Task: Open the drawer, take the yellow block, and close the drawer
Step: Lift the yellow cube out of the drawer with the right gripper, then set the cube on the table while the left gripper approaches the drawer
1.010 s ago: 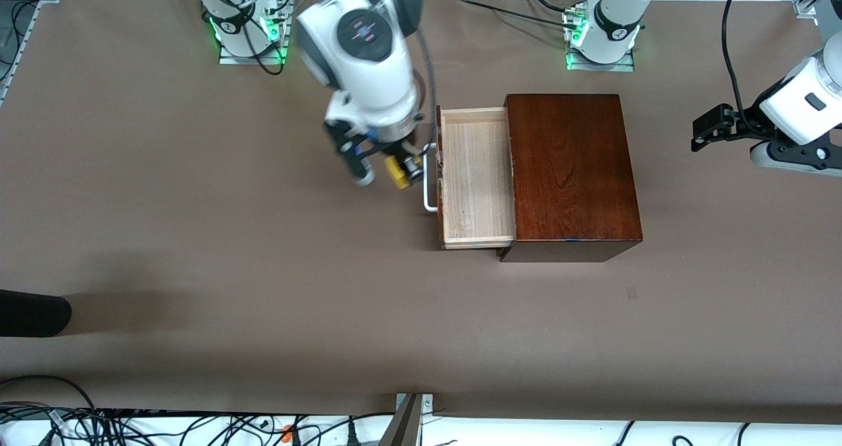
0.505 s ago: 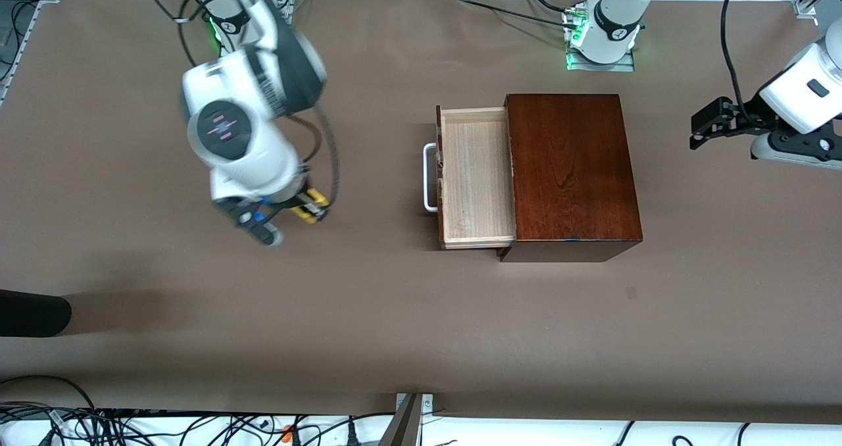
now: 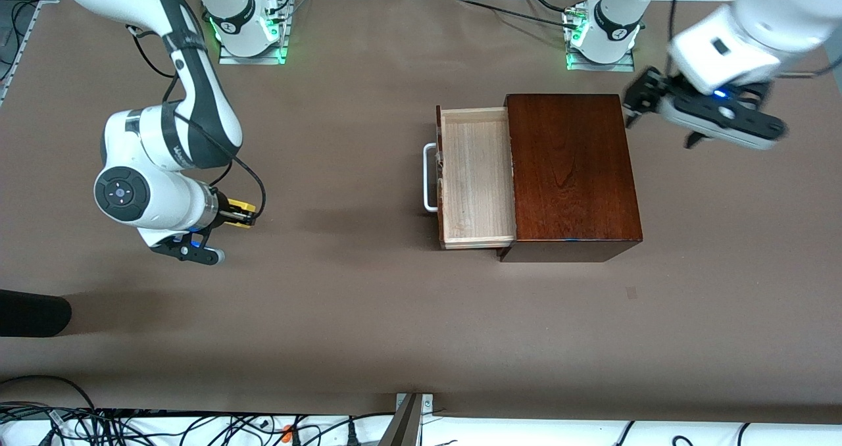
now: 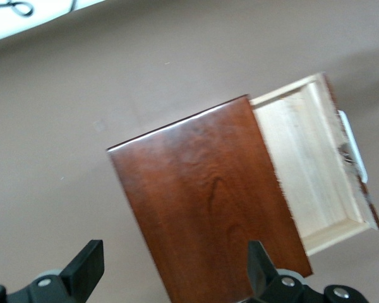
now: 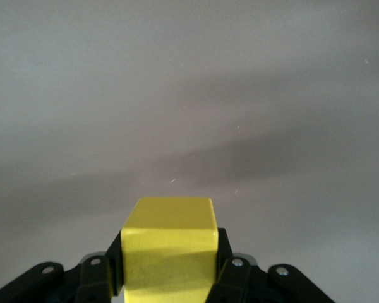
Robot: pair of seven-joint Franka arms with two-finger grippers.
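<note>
The drawer (image 3: 477, 176) stands pulled out of the glossy mahogany box (image 3: 572, 170), its pale tray showing nothing inside and its white handle (image 3: 429, 176) facing the right arm's end of the table. My right gripper (image 3: 245, 216) hangs low over the bare table toward that end, shut on the yellow block (image 3: 241, 206). In the right wrist view the yellow block (image 5: 168, 243) sits clamped between the black fingers (image 5: 224, 252) of the right gripper (image 5: 170, 268). My left gripper (image 3: 639, 100) is open above the box's edge at the left arm's end. In the left wrist view the left gripper (image 4: 175, 278) shows the box (image 4: 208, 196) and the drawer (image 4: 312, 164) below it.
A black object (image 3: 33, 312) pokes in at the table edge at the right arm's end, nearer the front camera. Cables and a metal bracket (image 3: 409, 420) line the front edge. Brown tabletop (image 3: 342, 301) surrounds the box.
My right arm has swung away from the drawer handle toward its own end of the table, carrying the yellow block lower. The left arm has moved in toward the box.
</note>
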